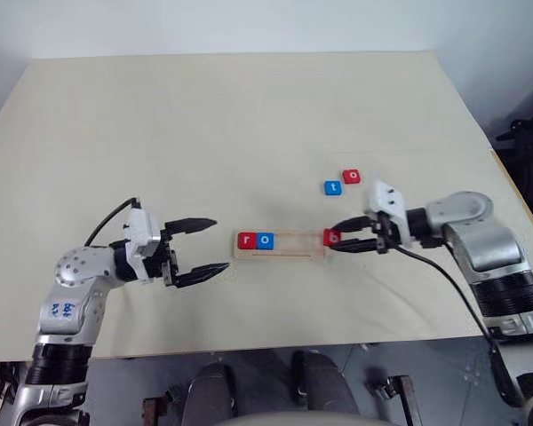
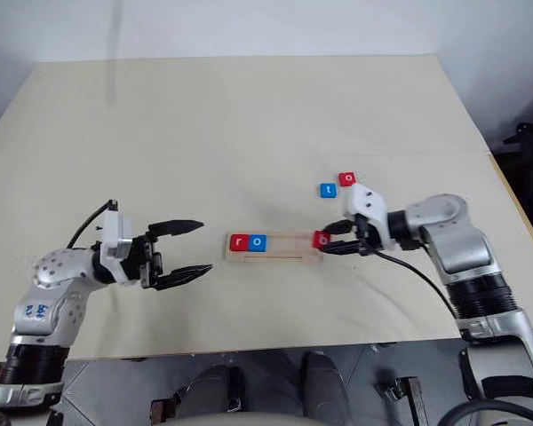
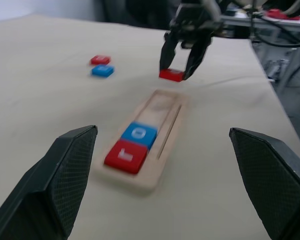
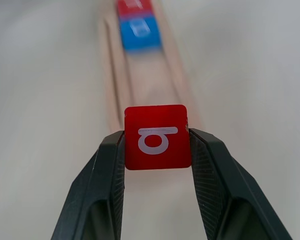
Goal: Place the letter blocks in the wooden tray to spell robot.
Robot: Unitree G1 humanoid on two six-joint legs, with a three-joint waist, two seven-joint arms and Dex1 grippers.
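Wooden tray (image 1: 293, 253): pale, matt, unfinished wood. Letter blocks (image 4: 157, 136): smooth, slightly glossy plastic. Table (image 1: 249, 115): matt beige surface. Right gripper (image 4: 157, 165) fingers (image 4: 107, 185): black, finely textured pads.

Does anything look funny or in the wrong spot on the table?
Nothing looks spilled or broken. The wooden tray holds the red r block and blue o block neatly side by side. The right gripper pinches the red b block at the tray's far end. The blue t block and red o block wait on the table.

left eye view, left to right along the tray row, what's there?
Left claw → red r block → blue o block → bare stretch of wooden tray → red b block gripped by right claw.
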